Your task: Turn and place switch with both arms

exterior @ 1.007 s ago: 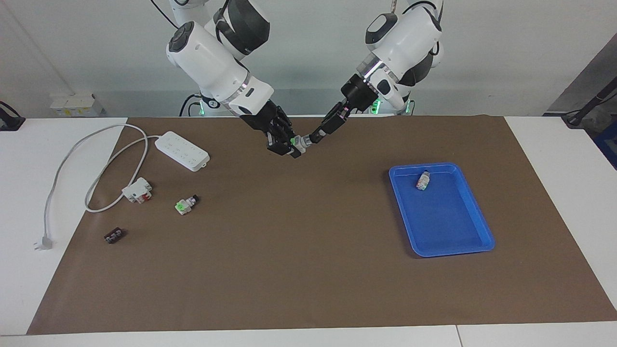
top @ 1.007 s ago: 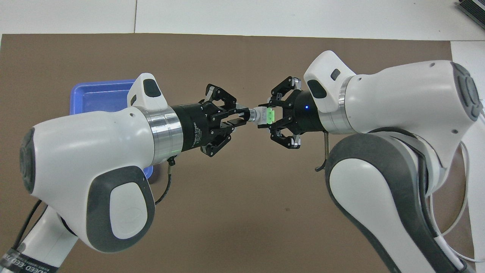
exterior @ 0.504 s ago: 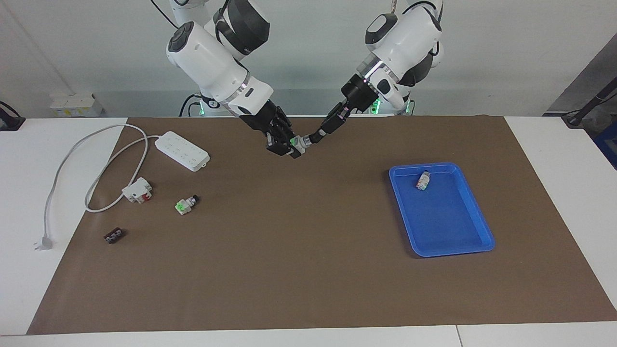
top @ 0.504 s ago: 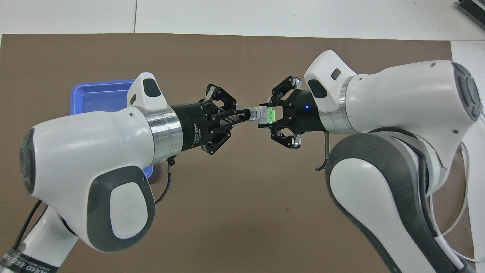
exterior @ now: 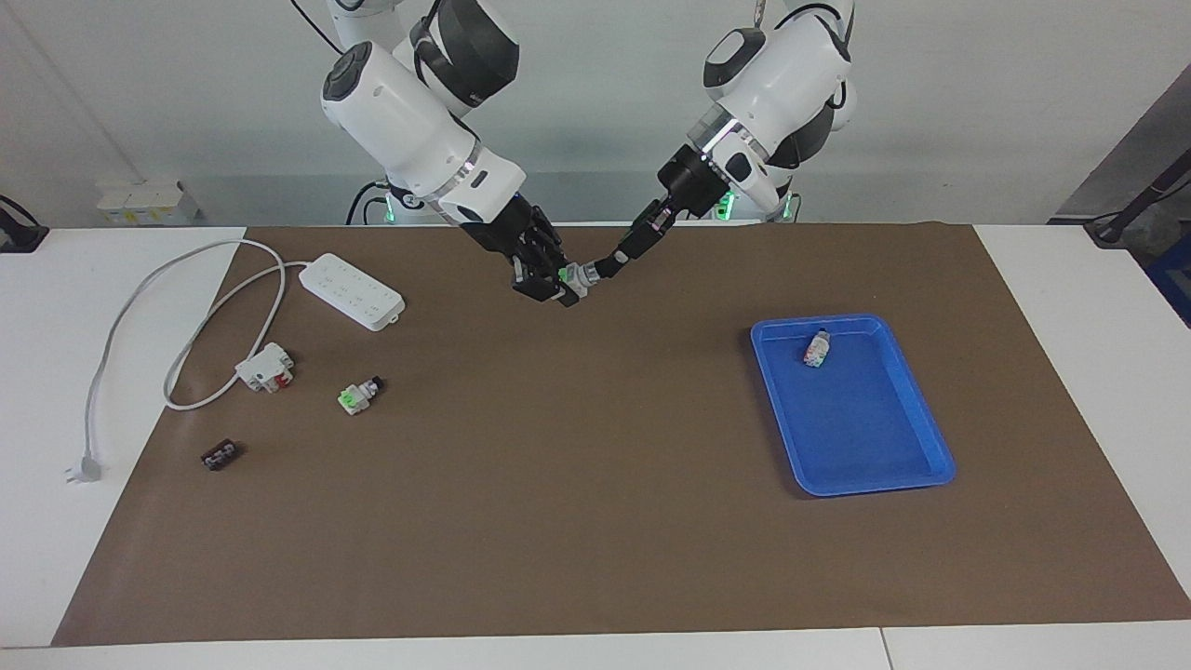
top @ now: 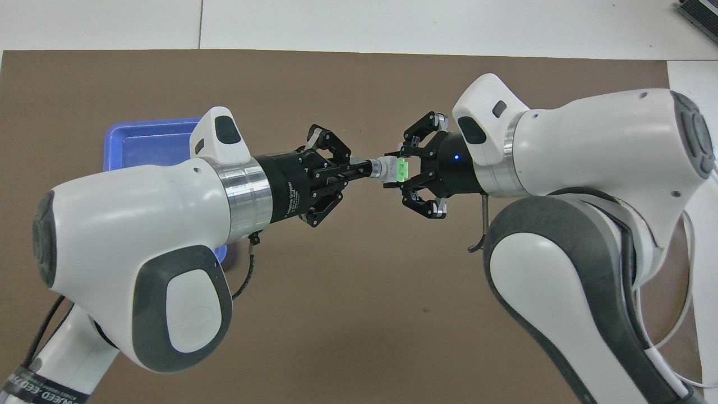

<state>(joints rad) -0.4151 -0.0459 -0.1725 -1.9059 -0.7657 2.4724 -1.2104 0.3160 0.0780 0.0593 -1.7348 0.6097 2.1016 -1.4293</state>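
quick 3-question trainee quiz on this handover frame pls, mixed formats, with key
1. True or false: the switch rests on the brown mat.
2. Which holds the switch's dark knob end? A) left gripper B) right gripper C) neither
3. Fill in: a second switch lies in the blue ____, toward the left arm's end of the table.

Key:
1. False. It is held in the air between both grippers, each with jaws shut on it.
2. A. The right gripper grips the pale block end with the green part.
3. tray
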